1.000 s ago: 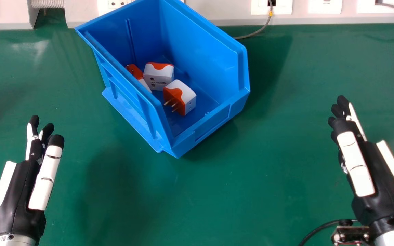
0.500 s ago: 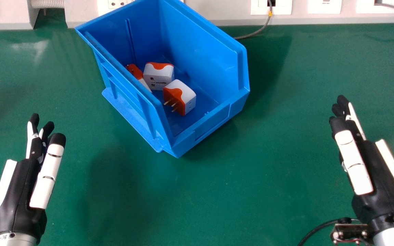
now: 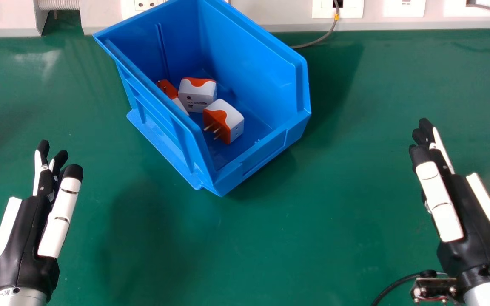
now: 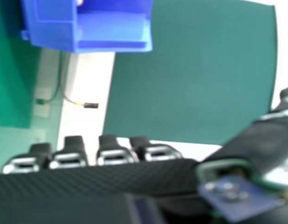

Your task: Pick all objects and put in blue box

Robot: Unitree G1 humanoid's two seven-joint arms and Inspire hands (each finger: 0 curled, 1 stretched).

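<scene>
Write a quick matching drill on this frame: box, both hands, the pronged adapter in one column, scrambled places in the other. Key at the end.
Column 1
1. blue box
2. robot's left hand
3. adapter with metal prongs sticking out
4. robot's right hand

Column 2, places as seen in the head view
A. over the table's right part, right of the box
B. standing on the green table
C. over the table's left part, left of the box
D. on the floor of the box

Right pairs: 1-B, 2-C, 3-D, 4-A
</scene>
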